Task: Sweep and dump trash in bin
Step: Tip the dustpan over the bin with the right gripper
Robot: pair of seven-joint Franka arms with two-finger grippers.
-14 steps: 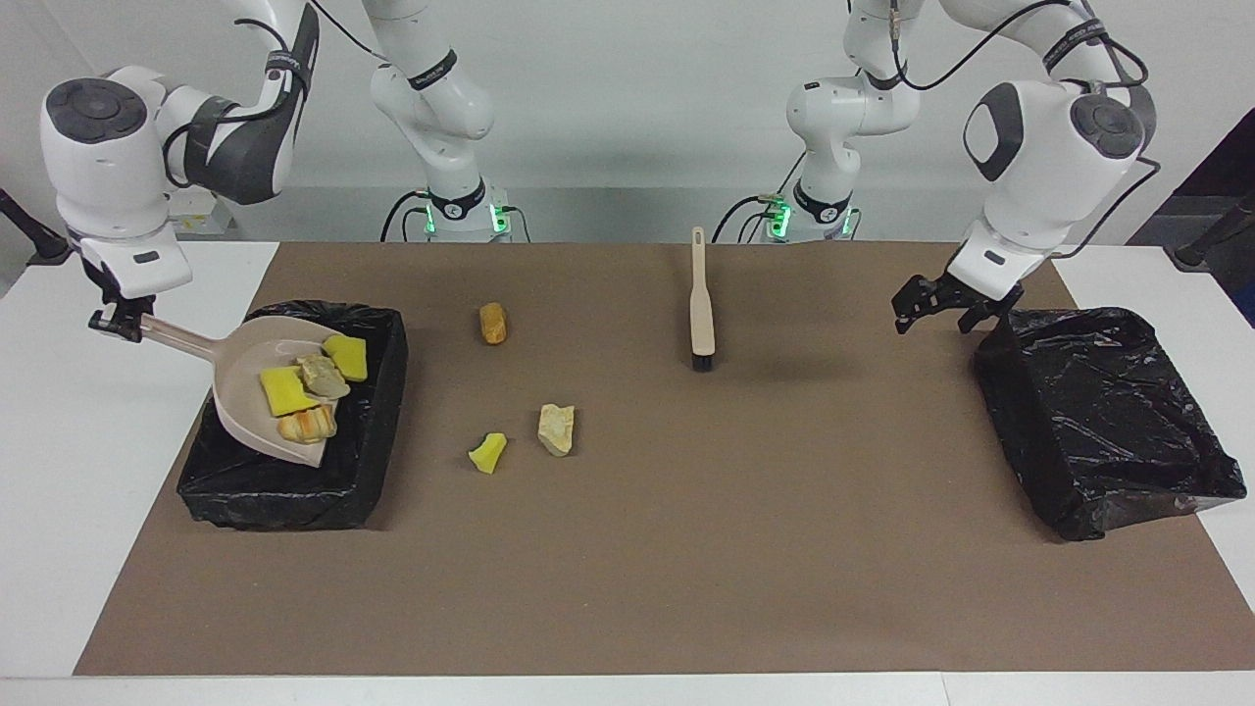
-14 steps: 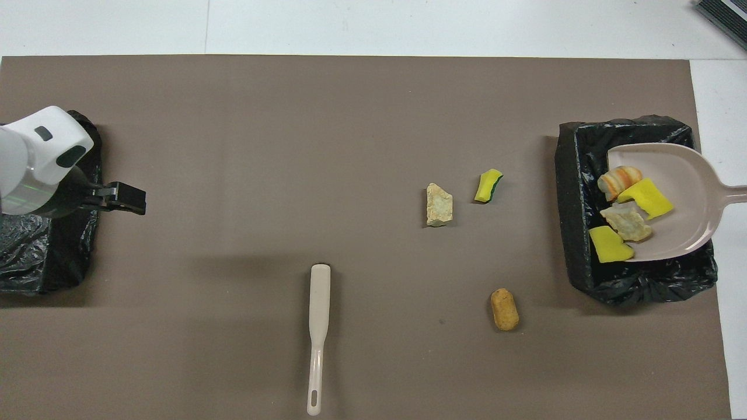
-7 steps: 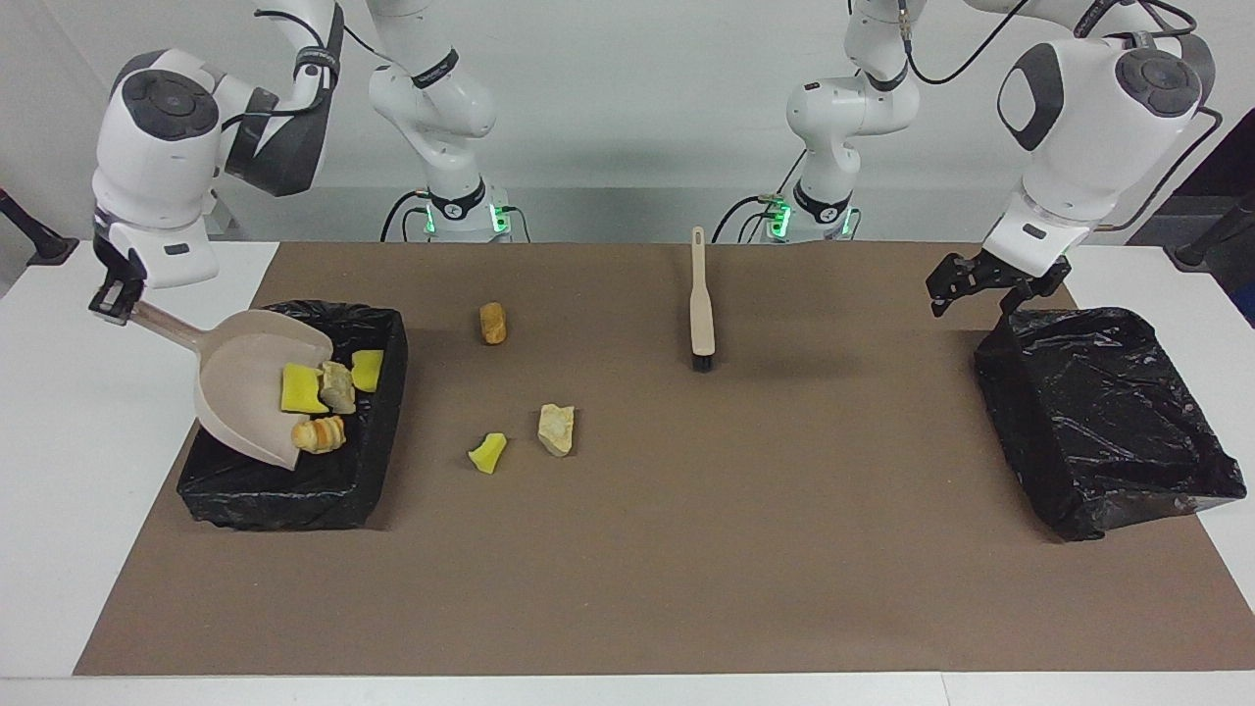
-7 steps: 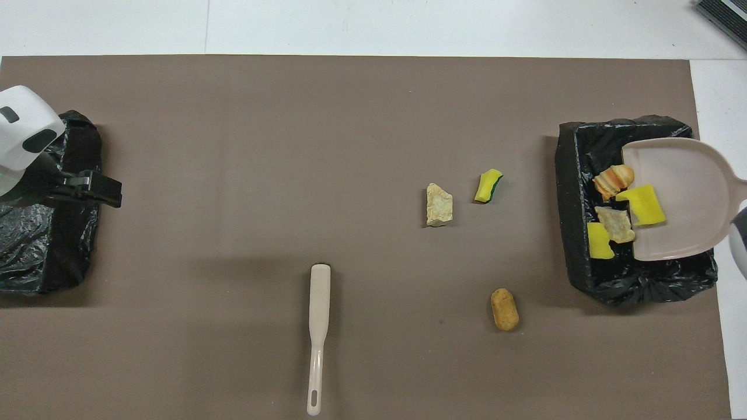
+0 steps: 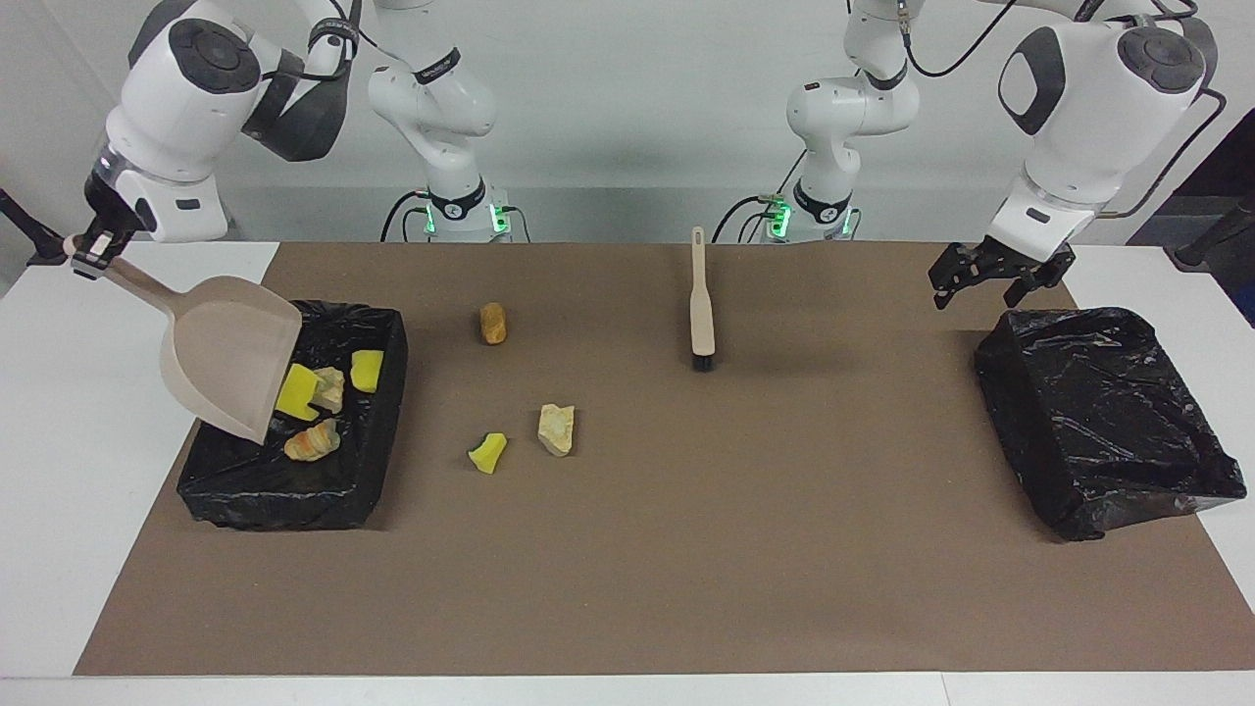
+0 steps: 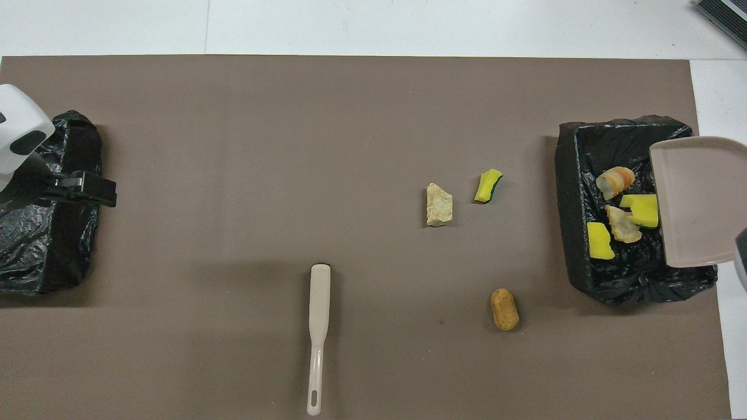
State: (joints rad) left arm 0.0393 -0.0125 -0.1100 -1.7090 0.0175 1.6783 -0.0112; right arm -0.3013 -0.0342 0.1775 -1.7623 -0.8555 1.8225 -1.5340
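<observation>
My right gripper (image 5: 86,245) is shut on the handle of the beige dustpan (image 5: 230,353), which tilts steeply, mouth down, over the black-lined bin (image 5: 245,485) at the right arm's end. Several trash pieces lie in that bin: two yellow sponges (image 5: 296,390), a pale rock (image 5: 328,387) and an orange bread piece (image 5: 312,441). Three pieces lie on the mat: a bread piece (image 5: 492,323), a yellow wedge (image 5: 487,453) and a pale rock (image 5: 556,429). My left gripper (image 5: 990,275) hangs open and empty over the edge of the second bin (image 5: 1108,422).
The beige brush (image 5: 700,294) lies on the brown mat near the robots, bristles pointing away from them; it also shows in the overhead view (image 6: 318,326). The second black-lined bin (image 6: 35,251) stands at the left arm's end of the table.
The right gripper rose and tipped the dustpan steeper; the pieces slid off it into the bin. The left gripper moved up and back toward the second bin.
</observation>
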